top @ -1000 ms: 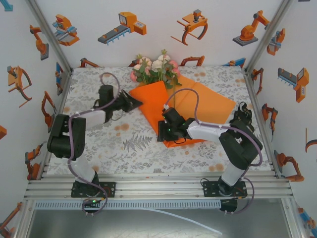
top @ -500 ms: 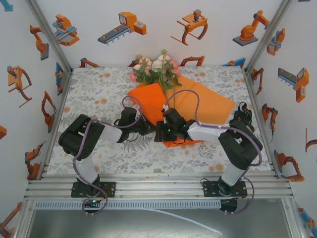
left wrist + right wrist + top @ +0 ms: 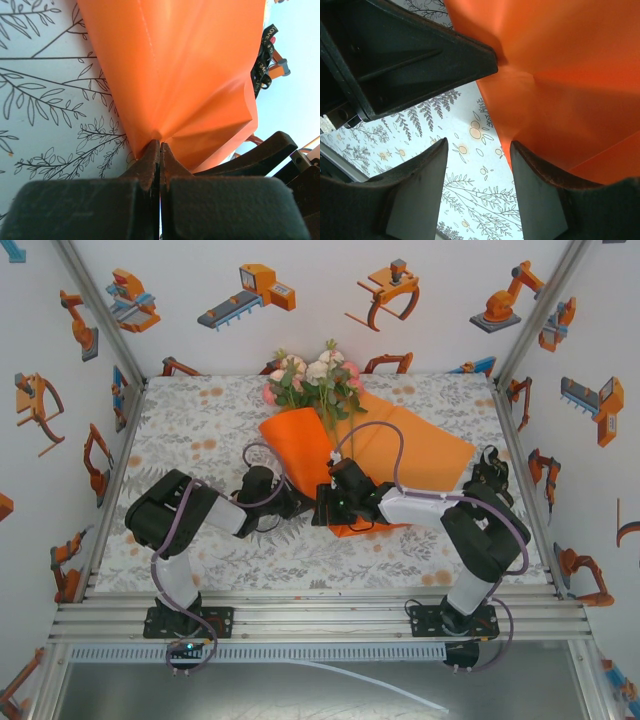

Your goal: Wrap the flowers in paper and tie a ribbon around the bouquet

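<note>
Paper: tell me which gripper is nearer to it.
Left. The left gripper is shut on the paper, pinching its left edge. The right gripper hangs open beside that spot, its jaws at the paper's edge, gripping nothing.

Orange paper [image 3: 420,455], left flap folded over, lies diagonal; pink-white flowers [image 3: 315,380] sprout at far end; black strip, possibly ribbon [image 3: 263,62], beyond fold.

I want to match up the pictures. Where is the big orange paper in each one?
Top external: the paper lies mid-table, flowers at its far end.
Left wrist: the paper spans the top middle and right, its left edge pinched in the left claw.
Right wrist: the paper covers the upper right, above the open right claw.
Shared landmark: the leaf-print tablecloth, left of the paper in both wrist views.
</note>
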